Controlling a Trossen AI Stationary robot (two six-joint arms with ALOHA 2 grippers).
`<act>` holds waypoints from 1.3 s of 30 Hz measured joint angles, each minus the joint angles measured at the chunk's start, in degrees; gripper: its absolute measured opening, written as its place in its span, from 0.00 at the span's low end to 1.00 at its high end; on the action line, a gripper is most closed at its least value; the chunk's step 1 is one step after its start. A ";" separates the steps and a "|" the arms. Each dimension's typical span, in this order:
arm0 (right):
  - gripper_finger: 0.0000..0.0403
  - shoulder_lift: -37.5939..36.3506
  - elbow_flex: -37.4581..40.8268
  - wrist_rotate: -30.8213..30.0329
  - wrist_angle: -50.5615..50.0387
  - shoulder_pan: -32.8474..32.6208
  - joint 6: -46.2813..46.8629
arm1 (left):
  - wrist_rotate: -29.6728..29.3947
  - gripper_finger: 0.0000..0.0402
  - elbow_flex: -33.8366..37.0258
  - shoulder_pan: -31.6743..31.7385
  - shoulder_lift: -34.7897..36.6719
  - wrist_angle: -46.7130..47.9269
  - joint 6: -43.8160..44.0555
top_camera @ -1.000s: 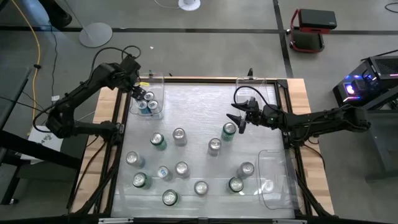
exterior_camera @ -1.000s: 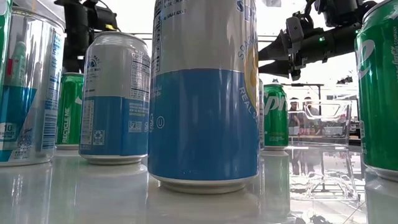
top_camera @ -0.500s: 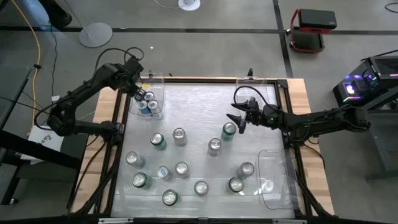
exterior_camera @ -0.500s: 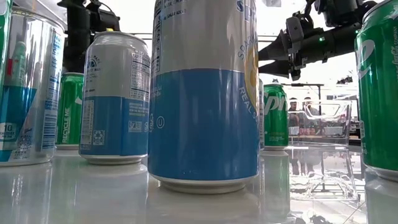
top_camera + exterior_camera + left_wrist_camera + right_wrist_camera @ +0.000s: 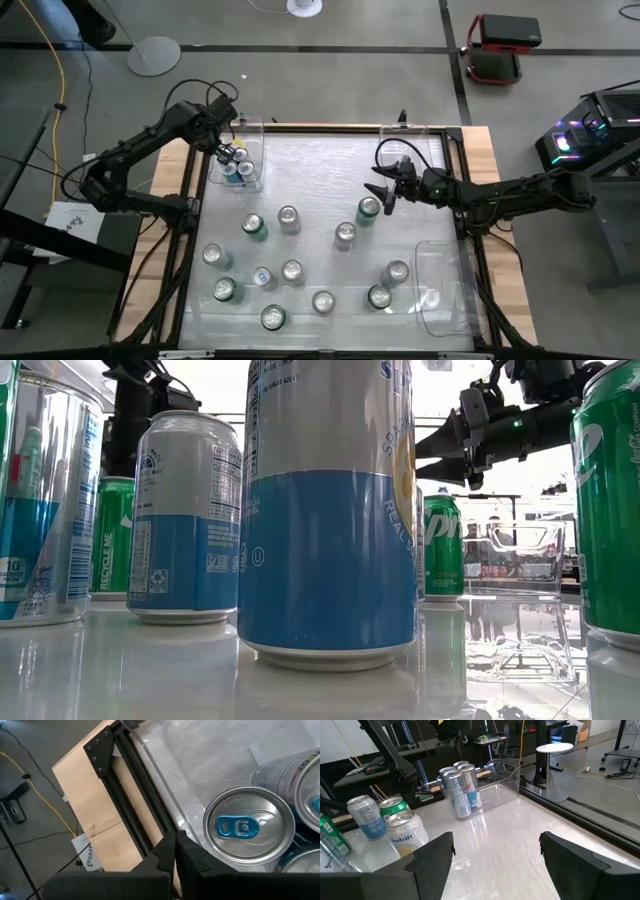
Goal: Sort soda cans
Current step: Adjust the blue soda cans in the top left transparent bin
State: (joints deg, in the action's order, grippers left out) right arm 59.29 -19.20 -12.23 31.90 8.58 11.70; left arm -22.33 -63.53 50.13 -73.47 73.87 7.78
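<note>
Left gripper (image 5: 229, 150) over the clear bin (image 5: 252, 128) at the table's (image 5: 320, 200) far left corner; fingers (image 5: 192, 855) pressed together, nothing between them, just beside the silver top of a can with a blue tab (image 5: 248, 827) standing in that bin. Bin holds three blue-and-silver cans (image 5: 238, 168), packed touching at its near end. Right gripper (image 5: 383, 186) hovers over the right half of the table, fingers (image 5: 432, 857) spread wide and empty, just beside a green can (image 5: 368, 209) without touching it. Loose cans on the table, all upright, counted from above: twelve. Green, as far as can be told: five, namely the one by the right gripper, one mid-left (image 5: 254, 226), one at near left (image 5: 226, 290), one at the near edge (image 5: 273, 318), one near right (image 5: 379, 296). The other seven are silver or blue-sided; colours hard to tell from above. A second clear bin (image 5: 445, 315) at the near right edge; contents unclear.
</note>
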 joint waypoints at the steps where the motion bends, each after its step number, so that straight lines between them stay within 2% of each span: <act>1: 0.72 0.00 0.00 -0.01 0.00 0.00 0.00 | 0.11 0.00 0.00 0.00 -0.02 0.02 0.14; 8: 0.72 0.00 0.00 -0.02 0.00 0.00 0.00 | 5.68 0.00 3.69 0.72 -0.79 -0.96 0.68; 13: 0.72 0.00 0.00 -0.02 0.01 0.00 -0.11 | 5.16 0.00 6.70 0.88 -0.68 -4.26 0.67; 21: 0.72 0.00 0.00 -0.02 0.02 0.00 0.33 | 5.81 0.00 7.41 0.90 -0.72 -9.39 -0.45; 32: 0.72 0.00 0.00 -0.04 0.02 0.00 1.33 | 5.24 0.00 7.41 0.90 -0.70 -8.50 -1.91; 39: 0.72 0.00 0.00 -0.04 0.02 0.00 1.33 | 5.11 0.00 6.34 0.90 -0.67 -4.30 -0.70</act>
State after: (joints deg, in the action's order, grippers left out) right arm 59.29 -19.20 -12.27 31.92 8.58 13.04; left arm -17.21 -57.19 51.03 -74.15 69.57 7.08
